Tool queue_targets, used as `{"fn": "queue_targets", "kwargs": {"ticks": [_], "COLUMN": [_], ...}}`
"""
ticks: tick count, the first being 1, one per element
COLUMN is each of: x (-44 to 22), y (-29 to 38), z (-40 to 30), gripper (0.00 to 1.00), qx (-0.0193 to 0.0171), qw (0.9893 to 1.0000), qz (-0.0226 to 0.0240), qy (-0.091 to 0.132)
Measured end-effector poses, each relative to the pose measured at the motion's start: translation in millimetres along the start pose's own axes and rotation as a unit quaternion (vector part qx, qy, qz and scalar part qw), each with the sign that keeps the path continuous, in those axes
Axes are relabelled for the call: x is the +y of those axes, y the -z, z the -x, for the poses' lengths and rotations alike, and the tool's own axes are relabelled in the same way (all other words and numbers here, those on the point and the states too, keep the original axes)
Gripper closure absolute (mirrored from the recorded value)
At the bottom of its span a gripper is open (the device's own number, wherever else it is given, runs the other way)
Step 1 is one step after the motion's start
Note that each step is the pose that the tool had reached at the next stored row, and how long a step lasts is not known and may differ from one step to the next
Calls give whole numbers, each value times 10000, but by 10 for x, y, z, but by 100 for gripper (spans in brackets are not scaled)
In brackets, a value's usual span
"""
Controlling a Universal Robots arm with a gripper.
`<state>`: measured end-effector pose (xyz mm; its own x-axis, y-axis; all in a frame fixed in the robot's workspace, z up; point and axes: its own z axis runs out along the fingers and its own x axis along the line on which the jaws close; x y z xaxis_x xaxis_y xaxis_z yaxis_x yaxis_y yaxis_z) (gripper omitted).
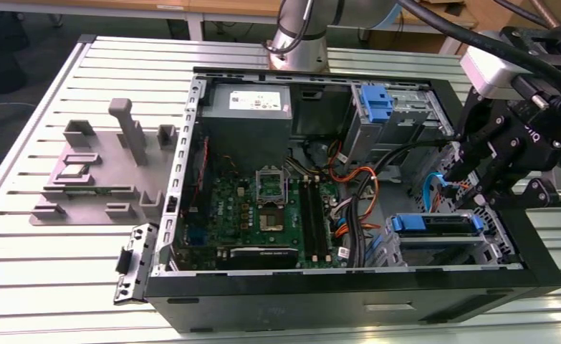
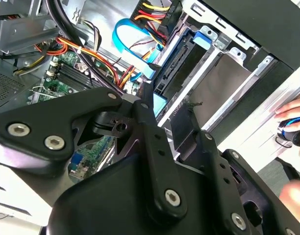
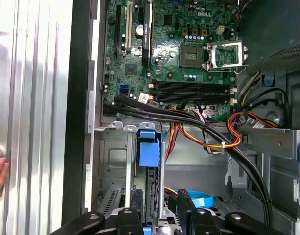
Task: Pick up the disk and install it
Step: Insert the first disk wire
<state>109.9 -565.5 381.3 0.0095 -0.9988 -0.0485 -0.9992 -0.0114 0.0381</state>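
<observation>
The disk (image 1: 433, 223), a flat drive with blue rails, lies in the lower drive cage at the front corner of the open computer case (image 1: 357, 290), on the exterior view's right. In the first wrist view the disk (image 3: 146, 154) stands on edge between the cage's metal walls, its blue tab toward the motherboard. My gripper (image 1: 486, 193) hangs over the cage's outer end. In both wrist views its black fingers (image 3: 135, 208) flank the disk's near end with a gap on one side, so the gripper (image 3: 160, 205) is open. The second wrist view shows the disk (image 2: 177, 58) beyond my gripper (image 2: 169, 127).
A grey power supply (image 1: 246, 107) and an upper cage with a blue latch piece (image 1: 376, 104) fill the case's back. Orange and black cables (image 3: 209, 139) cross beside the motherboard (image 1: 261, 208). A grey fixture (image 1: 99, 165) stands on the slatted table. A hand (image 2: 293, 113) rests outside the case.
</observation>
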Motion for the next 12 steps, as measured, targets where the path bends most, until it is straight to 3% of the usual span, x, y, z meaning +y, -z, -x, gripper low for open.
{"fn": "queue_targets", "kwargs": {"ticks": [3, 12], "x": [1, -2], "y": [36, 38], "z": [2, 8], "gripper": [58, 58], "qx": [1, 3], "qw": [10000, 10000], "qz": [0, 0], "qy": [0, 0]}}
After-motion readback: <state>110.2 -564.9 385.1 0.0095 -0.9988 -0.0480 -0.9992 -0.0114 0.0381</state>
